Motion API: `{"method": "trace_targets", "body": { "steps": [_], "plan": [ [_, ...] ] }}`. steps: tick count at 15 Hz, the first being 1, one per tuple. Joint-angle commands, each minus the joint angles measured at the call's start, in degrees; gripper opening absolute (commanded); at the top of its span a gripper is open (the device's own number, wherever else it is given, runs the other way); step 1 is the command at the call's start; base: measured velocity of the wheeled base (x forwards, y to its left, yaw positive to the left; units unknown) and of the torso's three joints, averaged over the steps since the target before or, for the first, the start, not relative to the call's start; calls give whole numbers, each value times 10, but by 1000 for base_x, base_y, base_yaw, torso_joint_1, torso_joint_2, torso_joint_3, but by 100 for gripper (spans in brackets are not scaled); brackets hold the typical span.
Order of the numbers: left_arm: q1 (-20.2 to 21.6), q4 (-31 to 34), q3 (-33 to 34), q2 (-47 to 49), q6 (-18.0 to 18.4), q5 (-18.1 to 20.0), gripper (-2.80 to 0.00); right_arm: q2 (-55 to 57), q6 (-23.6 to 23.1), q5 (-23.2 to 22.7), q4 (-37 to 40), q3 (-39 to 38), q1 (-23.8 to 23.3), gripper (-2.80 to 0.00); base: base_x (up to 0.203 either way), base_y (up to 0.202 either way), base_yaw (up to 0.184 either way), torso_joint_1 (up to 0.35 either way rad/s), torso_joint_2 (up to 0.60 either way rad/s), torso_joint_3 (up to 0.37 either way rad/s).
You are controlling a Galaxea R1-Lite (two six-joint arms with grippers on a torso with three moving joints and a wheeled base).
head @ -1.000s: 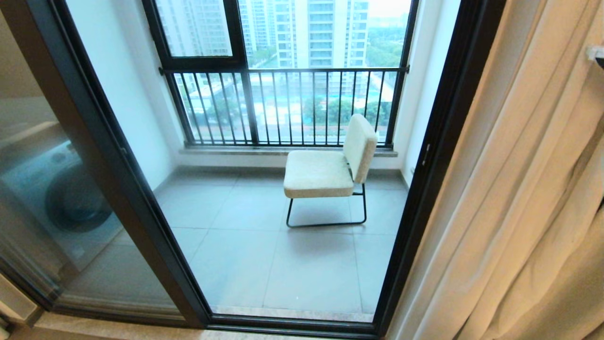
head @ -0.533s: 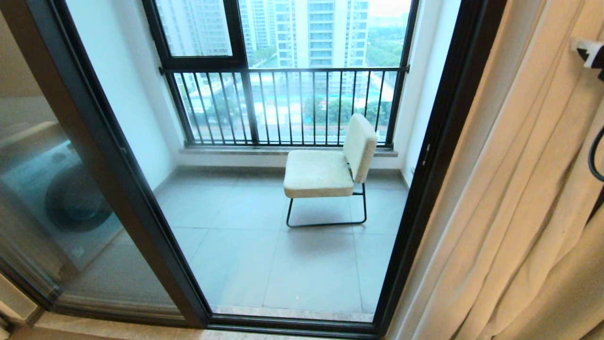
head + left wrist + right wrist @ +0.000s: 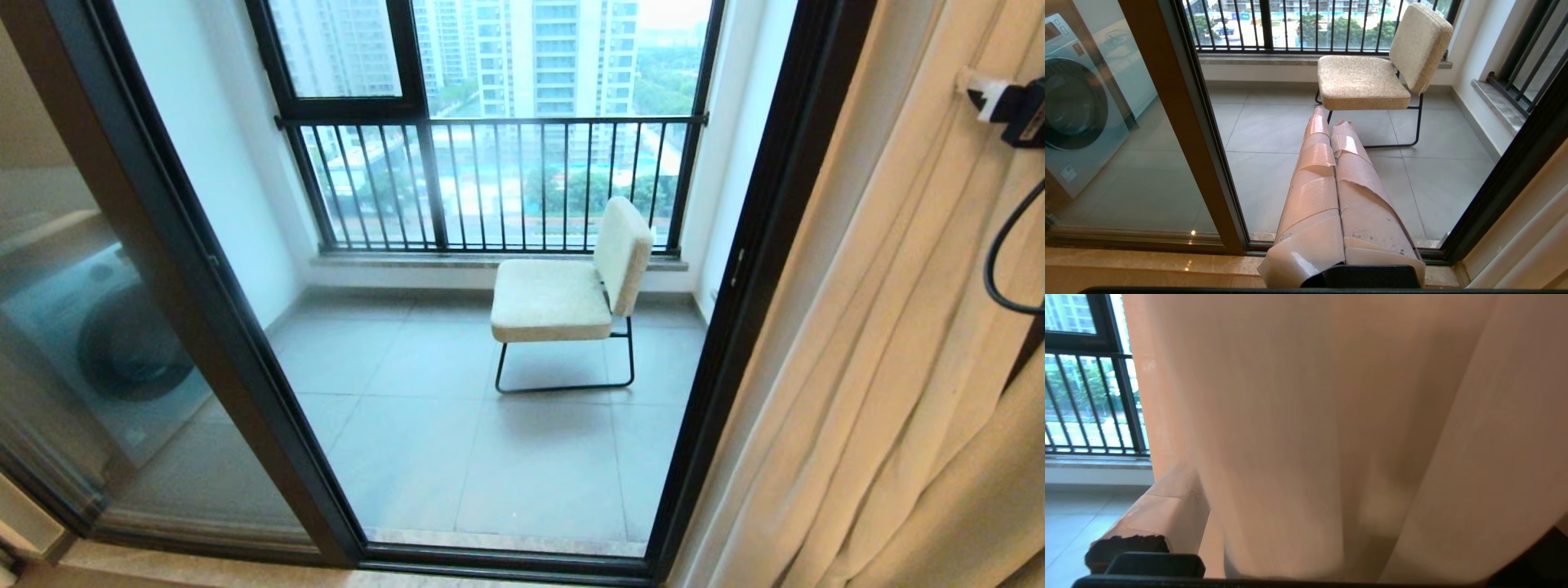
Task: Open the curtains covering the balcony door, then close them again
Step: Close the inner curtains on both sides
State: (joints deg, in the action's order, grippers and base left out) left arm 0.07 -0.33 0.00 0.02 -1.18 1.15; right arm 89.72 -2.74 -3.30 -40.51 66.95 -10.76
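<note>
My right claw (image 3: 992, 96) has slid further in across the bunched cream curtains (image 3: 882, 367) beside the balcony door (image 3: 735, 269), jaws spread and empty; closing shallow might pinch one slippery pleat.

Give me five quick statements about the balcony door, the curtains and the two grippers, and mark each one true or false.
1. The curtains are bunched at the right side, leaving the balcony door uncovered. True.
2. The left gripper is open wide. False: its fingers are pressed together, holding nothing.
3. Curtain fabric lies between the open fingers of the right gripper. True.
4. A chair stands on the balcony beyond the door. True.
5. The left gripper is touching the curtains. False: it points toward the chair, apart from the fabric.
</note>
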Motion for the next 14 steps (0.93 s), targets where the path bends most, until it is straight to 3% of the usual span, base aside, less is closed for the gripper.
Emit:
{"method": "trace_targets", "body": {
  "steps": [1, 2, 3, 14],
  "plan": [
    [0, 0, 0, 0, 0, 0, -280, 2, -1, 0, -3, 0, 2, 0, 0, 0, 0, 0, 0, 0],
    [0, 0, 0, 0, 0, 0, -280, 2, -2, 0, -3, -1, 3, 0, 0, 0, 0, 0, 0, 0],
    [0, 0, 0, 0, 0, 0, -280, 1, -2, 0, -3, -2, 3, -280, 0, 0, 0, 0, 0, 0],
    [0, 0, 0, 0, 0, 0, -280, -28, 2, -1, -11, -12, 23, -280, 0, 0, 0, 0, 0, 0]
  ]
}}
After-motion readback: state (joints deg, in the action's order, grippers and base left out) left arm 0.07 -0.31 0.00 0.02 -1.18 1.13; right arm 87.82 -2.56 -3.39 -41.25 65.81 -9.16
